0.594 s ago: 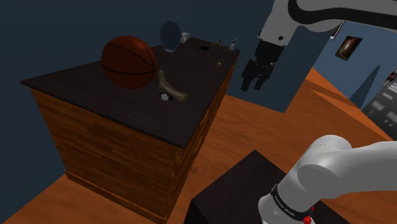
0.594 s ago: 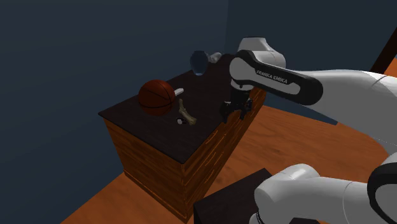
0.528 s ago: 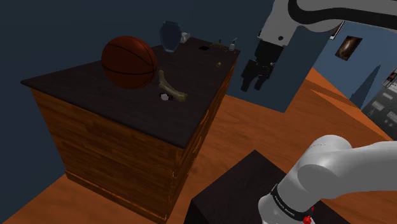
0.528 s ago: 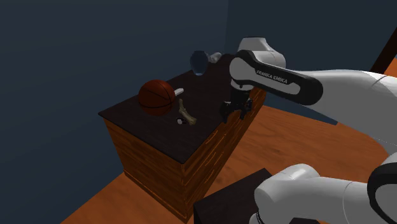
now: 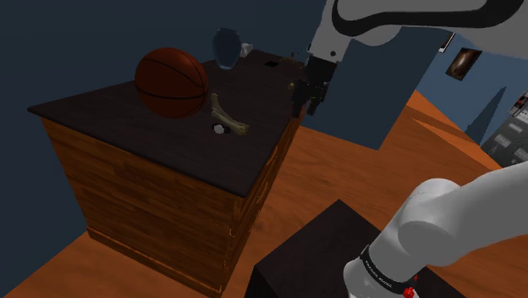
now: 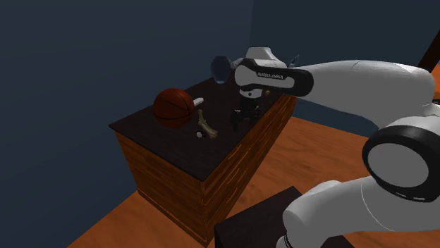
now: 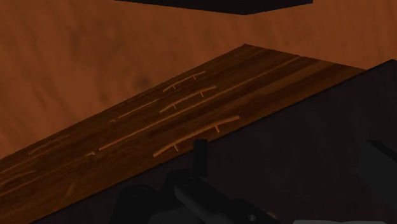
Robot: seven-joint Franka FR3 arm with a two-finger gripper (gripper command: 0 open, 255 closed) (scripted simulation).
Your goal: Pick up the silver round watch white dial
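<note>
- The white arm [image 5: 398,17] reaches in from the shoulder view's upper right and bends down toward the far part of the bench.
- The bench [image 5: 110,114] is a wooden chest with a dark top. In the wrist view you look along its side at the drawer fronts and their thin handles [image 7: 191,108].
- The stand [image 5: 305,262] is the dark box at the shoulder view's lower right, on the orange wooden floor [image 5: 338,169].
- A brown basketball [image 5: 172,82] sits on the bench top, toward the shoulder view's left.
- A bluish vase [image 5: 225,46] stands upright at the far end of the bench, behind the ball.
- A pale bone [image 5: 228,117] lies flat just beside the ball, on its near side.
- The tool [image 5: 303,108] hangs over the bench's edge on the shoulder view's right, pointing down. You cannot tell whether it is apart or together.
- The watch [image 5: 219,129] shows as a small pale round thing lying flat on the dark top just beside the bone. It is near the ball and well apart from the tool, and its dial is too small to make out.
</note>
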